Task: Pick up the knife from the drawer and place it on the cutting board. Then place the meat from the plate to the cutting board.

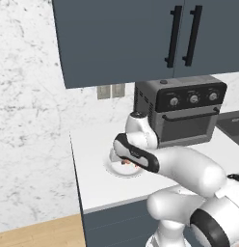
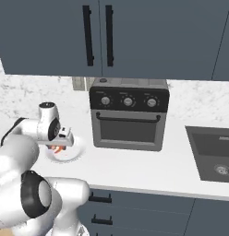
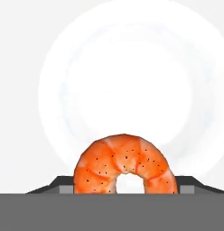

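The pincer (image 2: 57,146) hangs low over the white plate (image 3: 64,67) on the counter (image 2: 148,168), and the meat (image 3: 125,164), an orange-red curl with dark specks, sits between its two dark fingertips (image 3: 59,187), right against the hand. The fingertips flank the meat on either side, but I cannot tell whether they are pressing on it. Beyond the pincer the plate's bare white middle spreads out, and a toaster oven (image 2: 129,115) stands well off to its right.

The arm (image 1: 140,157) hides part of the plate (image 1: 116,170).
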